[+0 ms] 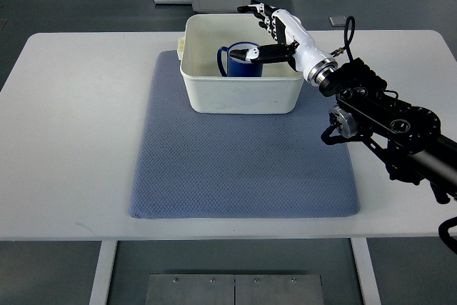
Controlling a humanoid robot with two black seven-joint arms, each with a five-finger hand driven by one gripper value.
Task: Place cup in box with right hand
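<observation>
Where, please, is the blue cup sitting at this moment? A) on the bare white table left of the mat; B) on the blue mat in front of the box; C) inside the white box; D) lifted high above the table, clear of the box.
C: the blue cup sits within the walls of the white box, which stands on the far end of the blue mat, with the right hand reaching over the rim beside it.

White hand, black arm

The right hand (275, 30) has white shells with black finger joints, a silver wrist ring, and a bulky black forearm with round housings and looped black cables.
</observation>
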